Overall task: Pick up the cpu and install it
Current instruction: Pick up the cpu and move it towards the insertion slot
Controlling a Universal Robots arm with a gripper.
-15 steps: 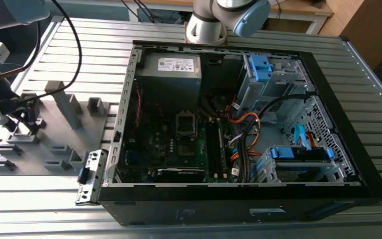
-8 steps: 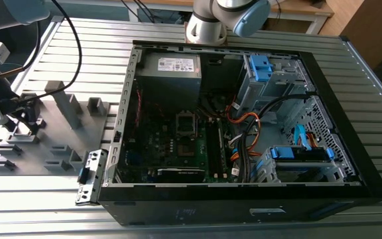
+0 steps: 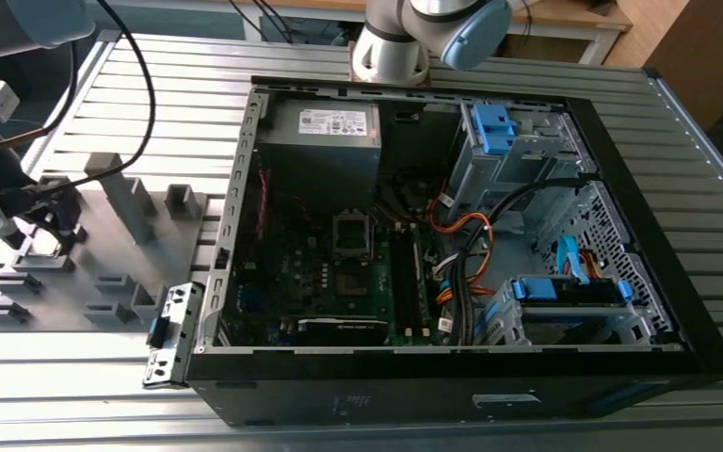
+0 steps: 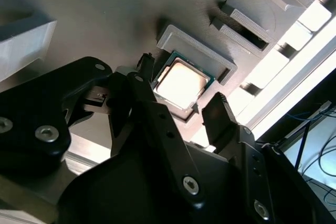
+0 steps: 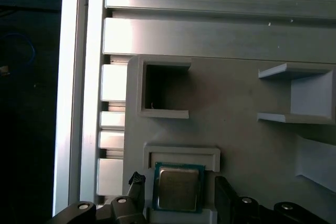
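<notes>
The cpu [image 4: 181,83] [image 5: 178,188] is a small square chip with a pale metal top and a green rim. It lies flat in a shallow grey holder [image 5: 181,157] on the grey fixture plate [image 5: 236,129]. My gripper [image 4: 182,81] [image 5: 178,181] is open and straddles the chip, one black fingertip [image 4: 146,64] on each side with small gaps, not touching it. In the exterior view my gripper [image 3: 48,231] hangs over the fixture plate [image 3: 86,315] at that view's left, well apart from the black computer case [image 3: 663,311]. The motherboard's socket [image 3: 353,235] sits inside the case.
Tall grey blocks [image 3: 123,193] and small pocket holders [image 5: 163,90] stand on the fixture plate around my gripper. The open case holds cables [image 3: 462,245], blue drive brackets [image 3: 493,127] and a power supply [image 3: 324,127]. A loose bracket [image 3: 170,334] leans at the case's near corner.
</notes>
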